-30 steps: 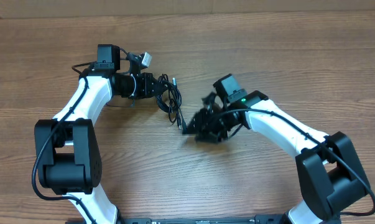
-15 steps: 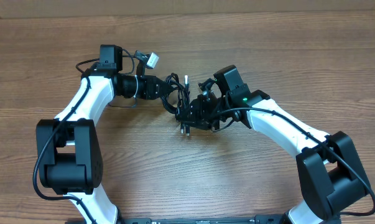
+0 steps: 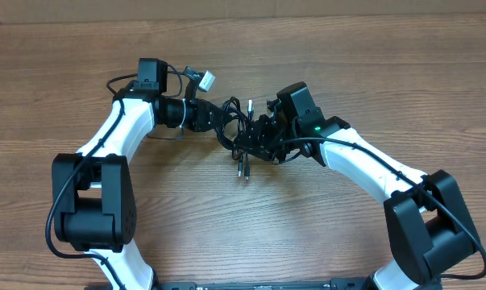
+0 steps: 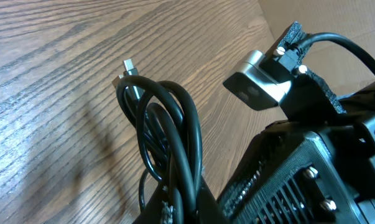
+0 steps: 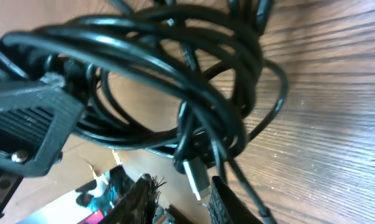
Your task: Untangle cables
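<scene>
Where the wooden table [image 3: 363,64] is busiest, the cables [image 3: 236,129] sit bunched between the left gripper [image 3: 214,115] and the right gripper [image 3: 257,141]
The left gripper is clamped on the loops; the right gripper sits among them, though whether it pinches any I cannot tell; a silver plug [image 4: 129,66] sticks out of the bunch

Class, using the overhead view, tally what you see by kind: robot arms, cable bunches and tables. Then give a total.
Robot arms: 2, the left arm and the right arm
Cable bunches: 1, the tangled black cable bunch
Tables: 1, the wooden table
Total: 4
</scene>
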Controlling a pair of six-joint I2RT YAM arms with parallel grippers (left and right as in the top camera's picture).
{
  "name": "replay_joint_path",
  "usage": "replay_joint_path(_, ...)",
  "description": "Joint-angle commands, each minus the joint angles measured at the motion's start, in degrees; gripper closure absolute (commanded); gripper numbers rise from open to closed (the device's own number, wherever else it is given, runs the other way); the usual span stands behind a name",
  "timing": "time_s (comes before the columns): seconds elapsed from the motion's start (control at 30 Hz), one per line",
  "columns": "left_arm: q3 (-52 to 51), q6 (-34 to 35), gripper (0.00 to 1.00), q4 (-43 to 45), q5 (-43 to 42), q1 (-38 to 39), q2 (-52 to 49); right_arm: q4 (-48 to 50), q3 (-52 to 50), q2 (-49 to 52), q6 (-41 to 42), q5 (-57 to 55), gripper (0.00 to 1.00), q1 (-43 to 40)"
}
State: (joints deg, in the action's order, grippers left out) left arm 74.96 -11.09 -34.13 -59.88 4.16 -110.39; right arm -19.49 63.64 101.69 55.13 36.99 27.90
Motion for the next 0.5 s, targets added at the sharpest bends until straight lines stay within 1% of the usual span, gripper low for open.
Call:
replay_joint_path(0.0, 1.3, -1.4, 0.95, 0.0, -2.8, 0.4, 1.7, -0.8, 0.1, 0.1, 2.1, -4.9, 0.73, 0.7)
replay_joint_path(0.17, 1.3, -1.4, 0.94, 0.1, -2.8, 0.4, 1.7, -0.7, 0.1, 0.1, 5.1, -8.8, 0.73, 2.1)
replay_joint_path(0.33, 1.3, -1.4, 0.93, 0.0, -2.8, 0.4, 1.7, 0.0, 0.1, 0.1, 5.2, -9.1, 0.73, 2.6)
replay_joint_path(0.47, 1.3, -1.4, 0.92, 0.1, -2.8, 0.4, 1.7, 0.3, 0.1, 0.1, 7.8, -9.1, 0.73, 2.6)
